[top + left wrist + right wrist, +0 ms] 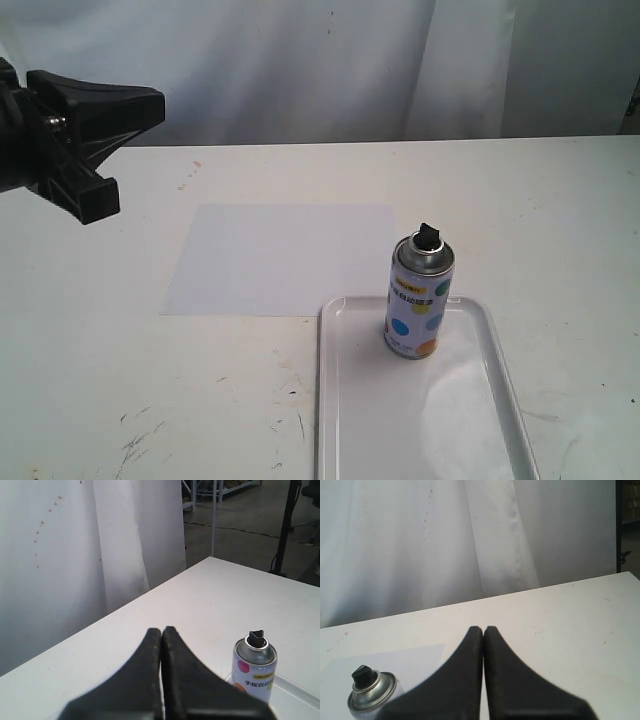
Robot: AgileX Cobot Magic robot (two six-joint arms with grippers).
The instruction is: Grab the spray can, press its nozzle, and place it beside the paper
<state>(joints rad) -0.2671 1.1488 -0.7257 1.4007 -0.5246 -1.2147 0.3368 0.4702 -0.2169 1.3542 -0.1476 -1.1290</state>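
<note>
Tray at lower right carries the can upright, nozzle on top, paper just left, well apart from left gripper and right gripper, both with fingers pressed together, holding nothing.

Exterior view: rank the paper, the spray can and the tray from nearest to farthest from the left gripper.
From the left gripper, raised at the view's left:
1. Paper, flat at mid-table, nearest.
2. Spray can, upright at the tray's far end.
3. Tray, lower right; ranked by its middle, though its near corner rivals the can.
</note>
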